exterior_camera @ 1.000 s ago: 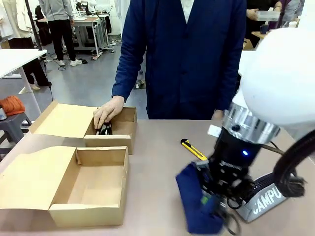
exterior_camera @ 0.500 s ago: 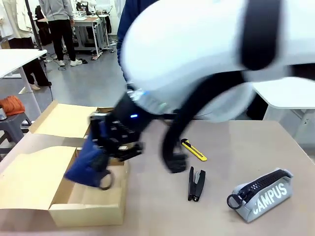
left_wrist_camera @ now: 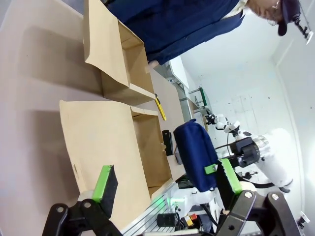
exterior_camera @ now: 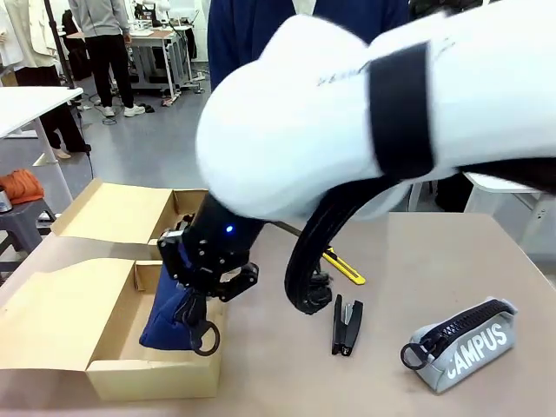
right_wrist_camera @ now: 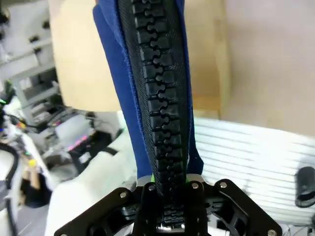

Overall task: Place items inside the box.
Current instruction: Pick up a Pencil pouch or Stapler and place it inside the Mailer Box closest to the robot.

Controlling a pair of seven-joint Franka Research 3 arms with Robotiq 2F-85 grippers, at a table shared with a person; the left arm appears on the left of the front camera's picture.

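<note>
Packing barely begun: right claw clamped on navy pouch, soft cloth, chunky black zip, dangling over near cardboard box, not let go yet; left claw apart, empty. Waiting on table: grey pouch, soft; black stapler, hard, long; yellow knife, thin.

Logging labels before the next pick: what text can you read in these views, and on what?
"CAMPUS": white letters on the grey zip pouch.
Navy blue zip pouch: no lettering faces a camera.
Stapler, utility knife: no print large enough to read.
</note>
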